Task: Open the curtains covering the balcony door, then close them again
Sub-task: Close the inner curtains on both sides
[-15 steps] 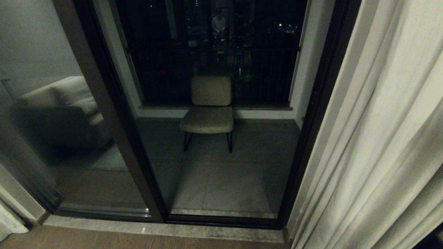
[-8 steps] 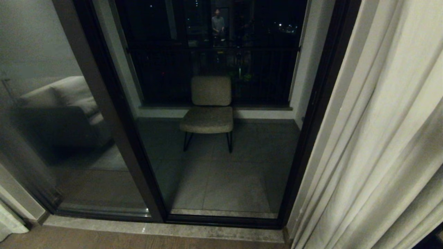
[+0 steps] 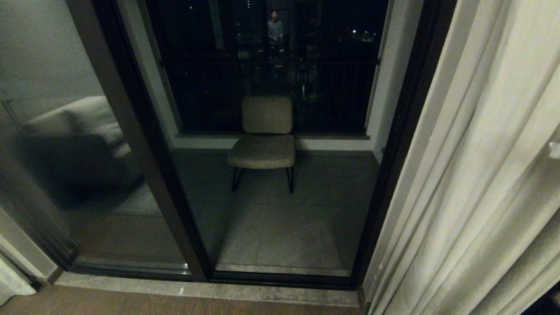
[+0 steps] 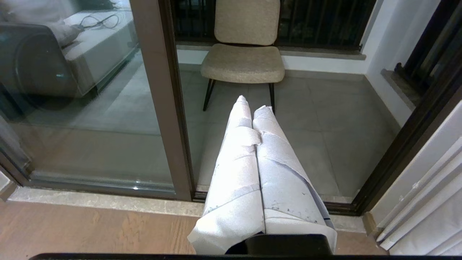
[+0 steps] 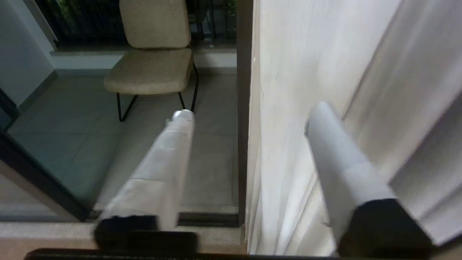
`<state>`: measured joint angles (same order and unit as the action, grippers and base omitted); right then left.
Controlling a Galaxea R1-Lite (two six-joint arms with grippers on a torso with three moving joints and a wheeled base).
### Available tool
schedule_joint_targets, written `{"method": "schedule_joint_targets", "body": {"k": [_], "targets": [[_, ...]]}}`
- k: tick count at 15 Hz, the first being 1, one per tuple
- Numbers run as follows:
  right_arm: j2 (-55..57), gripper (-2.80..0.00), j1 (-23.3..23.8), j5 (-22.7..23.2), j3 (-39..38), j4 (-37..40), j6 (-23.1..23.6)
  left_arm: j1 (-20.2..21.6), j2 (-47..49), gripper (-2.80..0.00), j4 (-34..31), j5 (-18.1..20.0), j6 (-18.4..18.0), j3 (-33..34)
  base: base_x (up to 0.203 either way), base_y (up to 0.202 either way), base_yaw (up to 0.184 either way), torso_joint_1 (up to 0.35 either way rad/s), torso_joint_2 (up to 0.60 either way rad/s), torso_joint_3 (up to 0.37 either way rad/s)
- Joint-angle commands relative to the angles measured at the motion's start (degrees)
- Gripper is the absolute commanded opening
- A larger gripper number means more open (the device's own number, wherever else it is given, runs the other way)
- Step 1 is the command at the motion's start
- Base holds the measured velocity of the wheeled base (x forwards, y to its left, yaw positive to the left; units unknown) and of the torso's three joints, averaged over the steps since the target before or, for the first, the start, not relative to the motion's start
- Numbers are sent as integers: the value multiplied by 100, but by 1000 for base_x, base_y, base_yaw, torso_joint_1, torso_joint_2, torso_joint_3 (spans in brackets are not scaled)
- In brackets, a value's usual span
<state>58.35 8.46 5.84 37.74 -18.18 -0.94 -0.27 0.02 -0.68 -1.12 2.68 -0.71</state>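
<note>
A: Curtains (image 3: pixel 481 175) bunched right of door (image 3: pixel 280 144), glass bare. Right gripper (image 5: pixel 249 112)?

B: Fingers apart, straddling the curtains' edge. Left gripper (image 4: pixel 252 103) together, idle. Risk: a thin pinch slips when pulling across.

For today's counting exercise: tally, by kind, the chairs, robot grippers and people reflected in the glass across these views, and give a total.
Chairs: 1, the beige chair
Grippers: 2, the left gripper and the right gripper
Reflected people: 1, the person
Total: 4
</note>
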Motion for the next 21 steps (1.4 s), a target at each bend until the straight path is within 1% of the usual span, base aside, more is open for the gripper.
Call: {"method": "schedule_joint_targets", "body": {"k": [1,4,11,16,19,21], "targets": [[663,0,4,-9,251,-388,-3,0,-2,-280,-2,-2,4,0,0,0,0,0,0,0],[1319,0,30,-140,770,-844,4,0,-2,-280,-2,-2,4,0,0,0,0,0,0,0],[2773,0,0,-188,2337,-970,31,0,-2,-280,-2,-2,4,0,0,0,0,0,0,0],[3552,0,-20,-221,2987,-1309,49,0,-2,-280,-2,-2,4,0,0,0,0,0,0,0],[3938,0,-51,-832,3398,-1397,46,0,-2,-280,-2,-2,4,0,0,0,0,0,0,0],[4138,0,-80,-972,3652,-1412,44,0,-2,-280,-2,-2,4,0,0,0,0,0,0,0]]}}
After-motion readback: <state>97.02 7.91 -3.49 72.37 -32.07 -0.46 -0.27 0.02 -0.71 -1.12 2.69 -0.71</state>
